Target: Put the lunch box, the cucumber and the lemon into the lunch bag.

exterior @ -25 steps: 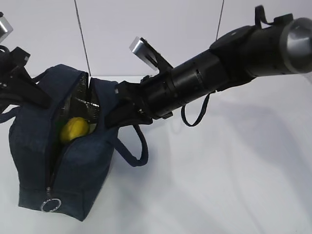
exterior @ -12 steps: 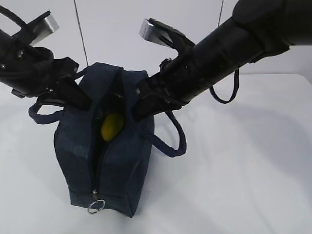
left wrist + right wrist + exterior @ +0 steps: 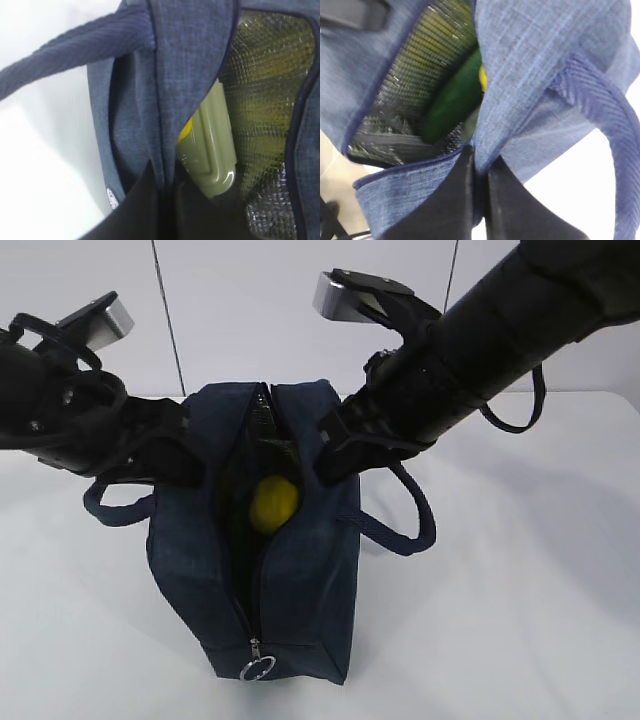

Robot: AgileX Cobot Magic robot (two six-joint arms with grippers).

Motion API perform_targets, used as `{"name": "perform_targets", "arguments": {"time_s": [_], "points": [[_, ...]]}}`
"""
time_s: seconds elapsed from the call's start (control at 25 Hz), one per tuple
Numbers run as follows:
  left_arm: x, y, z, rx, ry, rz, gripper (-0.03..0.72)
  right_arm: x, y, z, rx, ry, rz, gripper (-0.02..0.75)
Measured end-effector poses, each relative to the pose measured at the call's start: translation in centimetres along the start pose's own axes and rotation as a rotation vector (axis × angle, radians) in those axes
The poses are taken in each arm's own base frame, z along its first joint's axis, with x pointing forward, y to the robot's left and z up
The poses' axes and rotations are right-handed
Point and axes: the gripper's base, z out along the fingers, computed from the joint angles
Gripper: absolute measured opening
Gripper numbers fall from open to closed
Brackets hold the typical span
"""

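The navy lunch bag (image 3: 300, 580) stands on the white table with its top zipper open. Inside the opening shows the yellow lemon (image 3: 272, 503). My left gripper (image 3: 188, 462) is shut on the fabric of the bag's left rim (image 3: 165, 125). My right gripper (image 3: 330, 455) is shut on the right rim (image 3: 520, 75). The left wrist view shows the lunch box's pale green lid (image 3: 210, 150) inside against the silver lining, with a sliver of lemon (image 3: 185, 131) beside it. In the right wrist view the dark green cucumber (image 3: 452, 97) lies inside next to the lemon (image 3: 482, 77).
The bag's two loop handles (image 3: 405, 530) (image 3: 115, 508) hang out to either side. A metal ring pull (image 3: 257, 670) sits at the zipper's near end. White table (image 3: 520, 620) surrounds the bag; a white wall stands behind.
Both arms have carried the bag to the right and turned it, so its zipper end now faces the camera squarely. Both grippers stay shut on the rims.
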Motion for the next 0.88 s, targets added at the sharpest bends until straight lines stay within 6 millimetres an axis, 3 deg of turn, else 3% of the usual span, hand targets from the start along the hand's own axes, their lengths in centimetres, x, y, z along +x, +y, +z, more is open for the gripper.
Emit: {"name": "perform_targets", "arguments": {"time_s": [0.28, 0.88], "points": [[-0.2, 0.0, 0.0, -0.019, -0.049, 0.003, -0.004, 2.2, -0.2, -1.0, 0.047, -0.051, 0.046, -0.001], [0.3, -0.5, 0.4, 0.004, -0.025, 0.008, -0.004, 1.8, -0.4, -0.7, 0.053, -0.102, 0.000, -0.002]]}}
